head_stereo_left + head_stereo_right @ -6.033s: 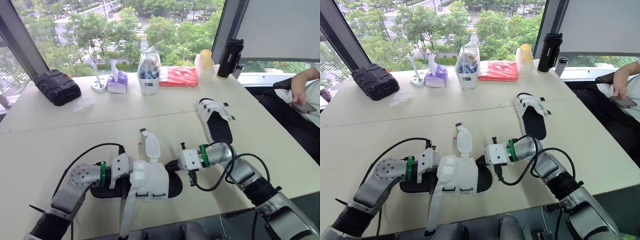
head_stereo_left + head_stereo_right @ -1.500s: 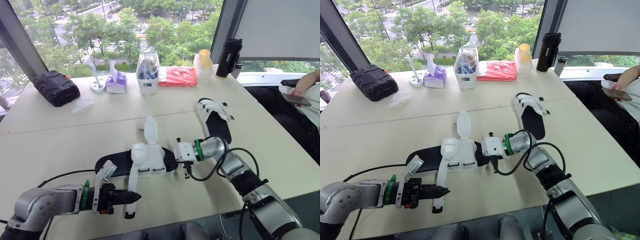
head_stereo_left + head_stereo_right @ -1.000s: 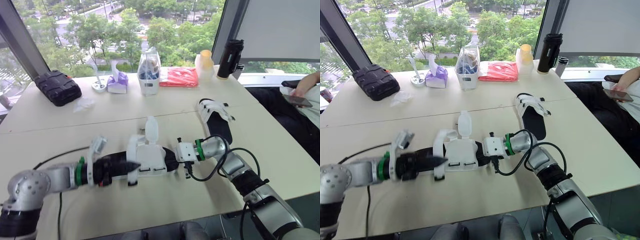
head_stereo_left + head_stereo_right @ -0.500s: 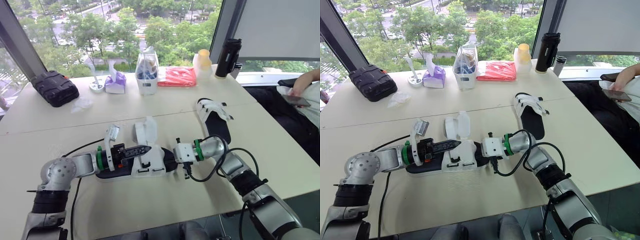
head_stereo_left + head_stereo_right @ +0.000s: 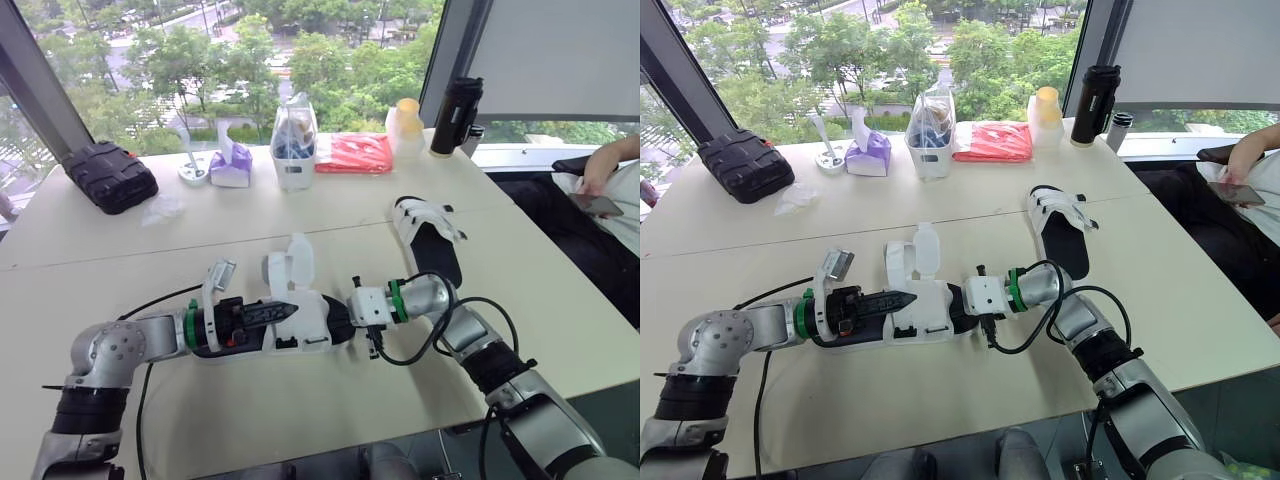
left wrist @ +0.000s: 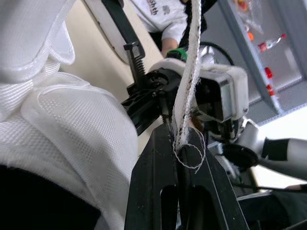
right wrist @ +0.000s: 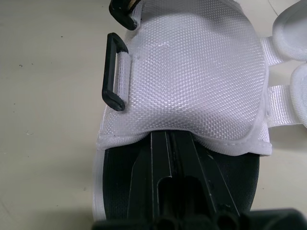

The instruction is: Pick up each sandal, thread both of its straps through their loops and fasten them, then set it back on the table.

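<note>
You worked at a wide cream table beside tall dark-framed windows; daylight fell in, leafy green trees beyond.

Head eyes look forward-down toward 12 o'clock over the table; both wrist cameras sit close on the shared sandal.

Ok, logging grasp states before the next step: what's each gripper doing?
Left gripper: closed on the white strap.
Right gripper: closed, tips tucked under the sandal upper.

Pale table with near sandal, far sandal, black case, tissue pack, clear bin, red packet.
</note>
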Motion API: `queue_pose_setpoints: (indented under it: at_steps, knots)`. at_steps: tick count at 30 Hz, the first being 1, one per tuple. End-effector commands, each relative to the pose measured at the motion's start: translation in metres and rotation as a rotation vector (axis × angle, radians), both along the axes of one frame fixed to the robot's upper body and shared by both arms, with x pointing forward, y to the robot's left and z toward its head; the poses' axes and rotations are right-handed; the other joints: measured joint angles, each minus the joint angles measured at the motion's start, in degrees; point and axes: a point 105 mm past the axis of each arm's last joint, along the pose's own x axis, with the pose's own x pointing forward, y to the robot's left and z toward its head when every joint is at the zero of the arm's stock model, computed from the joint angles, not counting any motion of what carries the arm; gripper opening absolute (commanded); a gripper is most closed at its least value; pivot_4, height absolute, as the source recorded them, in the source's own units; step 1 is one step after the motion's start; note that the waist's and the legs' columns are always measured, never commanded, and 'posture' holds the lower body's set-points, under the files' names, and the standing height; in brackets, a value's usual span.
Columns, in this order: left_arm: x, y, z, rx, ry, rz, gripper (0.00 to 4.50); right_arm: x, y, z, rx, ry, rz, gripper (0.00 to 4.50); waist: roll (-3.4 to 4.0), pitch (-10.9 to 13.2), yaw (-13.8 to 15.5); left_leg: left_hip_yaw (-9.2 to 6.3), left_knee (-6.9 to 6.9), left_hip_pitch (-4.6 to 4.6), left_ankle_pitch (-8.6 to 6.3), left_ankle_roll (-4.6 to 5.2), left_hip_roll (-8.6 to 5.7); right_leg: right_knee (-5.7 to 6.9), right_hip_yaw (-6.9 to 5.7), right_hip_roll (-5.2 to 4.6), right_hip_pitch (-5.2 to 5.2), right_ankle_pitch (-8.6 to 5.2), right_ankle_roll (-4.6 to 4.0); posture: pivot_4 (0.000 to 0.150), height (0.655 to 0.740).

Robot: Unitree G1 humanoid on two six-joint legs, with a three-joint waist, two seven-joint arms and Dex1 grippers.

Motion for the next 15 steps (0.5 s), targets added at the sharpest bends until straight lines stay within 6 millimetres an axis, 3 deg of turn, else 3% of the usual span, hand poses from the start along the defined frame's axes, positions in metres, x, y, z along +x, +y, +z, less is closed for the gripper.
queue_pose_setpoints:
  at_steps: [1, 8, 15]
  knots:
    - [-0.004, -0.003, -0.001, 0.043, -0.076, -0.027, 0.04, -0.012, -0.009, -0.033, -0.124, 0.081, 0.008, 0.00, 0.00, 0.0, 0.0, 0.00, -0.01, 0.00, 0.00, 0.00, 0.00, -0.01, 0.00, 0.00, 0.00, 0.00, 0.00, 0.150, 0.7400]
    - [-0.005, -0.008, 0.004, 0.022, -0.239, -0.028, 0.04, -0.013, -0.010, -0.034, -0.127, 0.085, 0.007, 0.00, 0.00, 0.0, 0.1, 0.00, -0.03, 0.00, 0.00, 0.01, 0.02, -0.02, 0.00, -0.01, -0.01, -0.01, -0.03, 0.150, 0.7400]
    - [-0.015, -0.007, -0.006, 0.085, -0.232, -0.064, 0.04, -0.013, -0.010, -0.034, -0.126, 0.083, 0.005, 0.00, 0.00, 0.0, 0.1, 0.01, -0.03, 0.00, -0.01, 0.03, 0.02, -0.02, 0.00, -0.01, 0.00, -0.01, -0.02, 0.150, 0.7400]
